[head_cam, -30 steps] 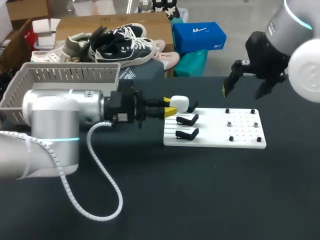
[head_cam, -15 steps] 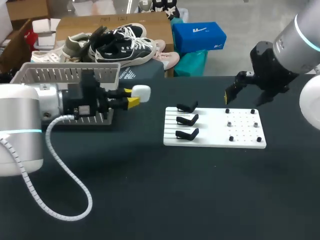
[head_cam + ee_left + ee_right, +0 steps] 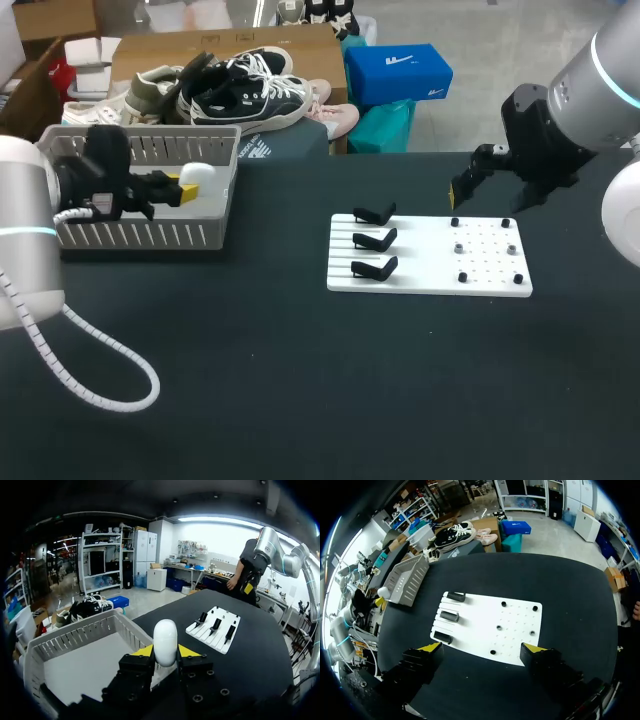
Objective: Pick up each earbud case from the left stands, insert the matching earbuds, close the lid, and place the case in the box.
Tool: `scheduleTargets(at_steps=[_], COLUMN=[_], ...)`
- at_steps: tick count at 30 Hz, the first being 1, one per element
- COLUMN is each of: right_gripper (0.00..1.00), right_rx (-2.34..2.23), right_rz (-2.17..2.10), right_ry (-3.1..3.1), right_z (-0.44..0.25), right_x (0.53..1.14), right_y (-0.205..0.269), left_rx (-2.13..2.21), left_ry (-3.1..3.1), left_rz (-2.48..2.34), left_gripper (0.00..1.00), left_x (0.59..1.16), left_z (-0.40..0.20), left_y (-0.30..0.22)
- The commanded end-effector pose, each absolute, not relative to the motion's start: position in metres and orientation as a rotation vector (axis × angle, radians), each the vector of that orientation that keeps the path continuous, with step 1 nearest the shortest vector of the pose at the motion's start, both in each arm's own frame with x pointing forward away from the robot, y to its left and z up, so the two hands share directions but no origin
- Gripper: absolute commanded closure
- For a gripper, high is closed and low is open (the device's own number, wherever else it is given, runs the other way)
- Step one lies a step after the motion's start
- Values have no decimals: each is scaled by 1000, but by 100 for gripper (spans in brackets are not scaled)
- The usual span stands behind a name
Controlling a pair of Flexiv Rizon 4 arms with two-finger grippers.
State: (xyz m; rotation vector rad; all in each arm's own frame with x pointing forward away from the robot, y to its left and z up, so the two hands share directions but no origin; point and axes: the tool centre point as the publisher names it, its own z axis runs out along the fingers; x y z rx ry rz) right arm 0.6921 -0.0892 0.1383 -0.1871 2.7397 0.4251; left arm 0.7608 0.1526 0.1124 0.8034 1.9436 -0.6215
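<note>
Earbud case held at the box

The left jaws are clamped on the white earbud case (image 3: pixel 165 641), its lid apparently closed. The case hangs at the right wall of the grey slatted box (image 3: pixel 140 135), seemingly just above the rim. The right jaws stand wide apart above the white board (image 3: pixel 490 625), which has three black stands (image 3: pixel 372 240) at its left end.

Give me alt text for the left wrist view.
The left gripper holds a white earbud case upright between its yellow tips, close to a grey basket. Farther off lies a white board with three black stands.
</note>
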Motion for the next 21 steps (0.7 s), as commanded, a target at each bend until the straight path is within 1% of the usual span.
scheduleTargets(at_steps=[1, 9, 10, 11, 12, 21], right_gripper=[0, 0, 0, 0, 0, 0], right_rx=[-182, -182, -182, -182, -182, -182], right_rz=[419, 419, 419, 419, 419, 419], right_ry=[2733, 2733, 2733, 2733, 2733, 2733], right_z=[139, 139, 139, 139, 139, 139], right_x=[689, 689, 689, 689, 689, 689], right_y=[-90, -90, -90, -90, -90, -90], left_rx=[613, 557, 554, 552, 551, 609], left_ry=[2009, 2077, 2080, 2080, 2073, 1924], left_rz=[-409, -378, -381, -383, -369, -444], left_gripper=[100, 100, 83, 34, 0, 0], left_x=[786, 817, 818, 818, 817, 782], left_z=[101, 79, 78, 77, 78, 117], left_y=[153, 165, 164, 163, 162, 138])
